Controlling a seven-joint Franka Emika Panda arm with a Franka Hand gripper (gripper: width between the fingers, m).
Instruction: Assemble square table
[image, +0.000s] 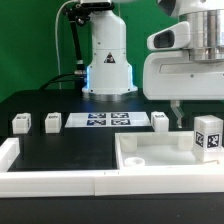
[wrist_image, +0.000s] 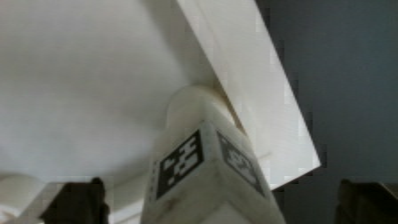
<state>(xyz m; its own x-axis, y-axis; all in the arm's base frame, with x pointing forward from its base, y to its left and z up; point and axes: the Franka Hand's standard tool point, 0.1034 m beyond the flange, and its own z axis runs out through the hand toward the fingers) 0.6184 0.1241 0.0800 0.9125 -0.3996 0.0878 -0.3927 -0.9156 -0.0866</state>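
**While one leg stands in its corner, three lie loose**

Nearest the exterior camera runs a white border rail (image: 50, 182). Just behind it, at the exterior view's right, lies the slab (image: 150, 153) of the square table, rim up. One leg (image: 208, 136) stands upright at the slab's near right corner, tag facing out. The gripper (image: 190, 113) hangs over that leg with its jaws spread apart, clamped on nothing.

Farther back, well apart from the slab, sit the first loose block (image: 160, 121), the marker board (image: 105, 120), a second block (image: 52, 122) and a third block (image: 20, 123).

I judge about a quarter done: one leg set, three to fetch. Neither view shows whether the standing leg is fully home.

Only the wrist view shows the fingers (wrist_image: 80, 200) flanking the leg and clear of it, and the leg meeting the slab beside its rim. Only the exterior view shows the waiting blocks.
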